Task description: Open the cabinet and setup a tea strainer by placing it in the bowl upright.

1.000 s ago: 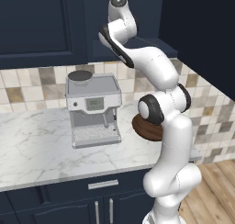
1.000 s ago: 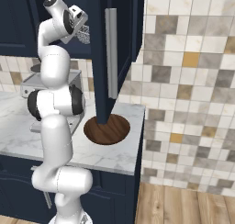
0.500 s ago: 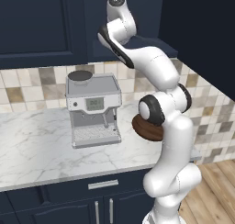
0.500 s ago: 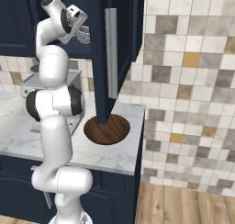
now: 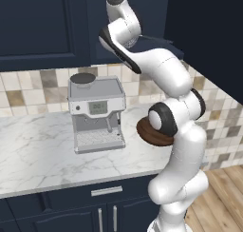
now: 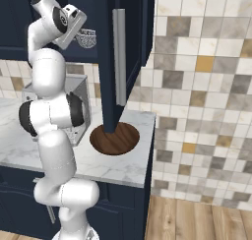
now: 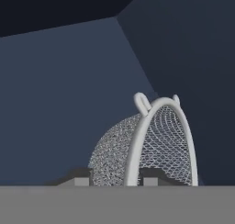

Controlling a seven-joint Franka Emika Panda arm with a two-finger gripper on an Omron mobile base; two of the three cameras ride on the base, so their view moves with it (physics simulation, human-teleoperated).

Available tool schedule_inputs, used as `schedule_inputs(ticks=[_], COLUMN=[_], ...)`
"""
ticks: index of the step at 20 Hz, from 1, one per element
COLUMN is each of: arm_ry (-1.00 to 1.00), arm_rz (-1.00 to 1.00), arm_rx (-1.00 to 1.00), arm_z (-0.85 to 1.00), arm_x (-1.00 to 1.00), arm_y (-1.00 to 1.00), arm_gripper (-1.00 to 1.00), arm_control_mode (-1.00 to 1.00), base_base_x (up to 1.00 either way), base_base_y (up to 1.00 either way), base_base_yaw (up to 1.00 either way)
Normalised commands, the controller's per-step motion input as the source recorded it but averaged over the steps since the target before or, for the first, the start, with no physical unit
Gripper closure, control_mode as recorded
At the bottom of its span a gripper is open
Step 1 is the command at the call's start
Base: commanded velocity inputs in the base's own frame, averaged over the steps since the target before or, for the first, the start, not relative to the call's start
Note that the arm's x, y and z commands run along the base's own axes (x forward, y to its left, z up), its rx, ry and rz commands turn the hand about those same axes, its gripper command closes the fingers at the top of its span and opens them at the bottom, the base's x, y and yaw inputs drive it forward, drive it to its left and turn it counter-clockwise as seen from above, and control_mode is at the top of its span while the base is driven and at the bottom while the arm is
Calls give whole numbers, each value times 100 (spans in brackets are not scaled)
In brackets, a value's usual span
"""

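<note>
My gripper (image 6: 78, 31) is up at the open cabinet's mouth, shut on the tea strainer (image 6: 87, 38). In the hand view the strainer's mesh cup (image 7: 156, 142) stands between my fingertips (image 7: 153, 176), its pale rim arching upward, with the dark cabinet interior behind it. The cabinet door (image 6: 132, 47) hangs open, seen edge-on, with its long silver handle (image 6: 119, 57) facing me. The brown wooden bowl (image 6: 115, 138) lies on the counter under the door. My elbow hides part of the bowl (image 5: 144, 135) in the left base view.
A silver coffee machine (image 5: 97, 113) stands on the marble counter (image 5: 33, 150) left of the bowl. The open door (image 5: 213, 36) hangs over the counter's right end. A tiled wall (image 6: 202, 86) lies to the right, and low navy cabinets (image 5: 102, 212) sit beneath.
The hand and the strainer have shifted clearly left in the right base view, out from behind the door's edge. Door, bowl and base have not moved.
</note>
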Motion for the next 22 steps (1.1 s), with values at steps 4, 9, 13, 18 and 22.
schedule_inputs(ticks=[4, 9, 13, 18, 22], arm_ry=[0, 0, 0, 0, 0], arm_rz=[0, 0, -1, -9, -16], arm_rx=[0, 0, 0, 0, -5], arm_z=[-1, 0, 0, 0, 0], arm_x=[-73, -89, -96, -90, -89], arm_y=[0, 3, 15, 23, 3], arm_gripper=[100, 100, 100, 100, 100], arm_control_mode=[-100, -100, -100, -100, -100], base_base_x=[0, 0, 0, 0, 0], base_base_y=[0, 0, 0, 0, 0], base_base_yaw=[0, 0, 0, 0, 0])
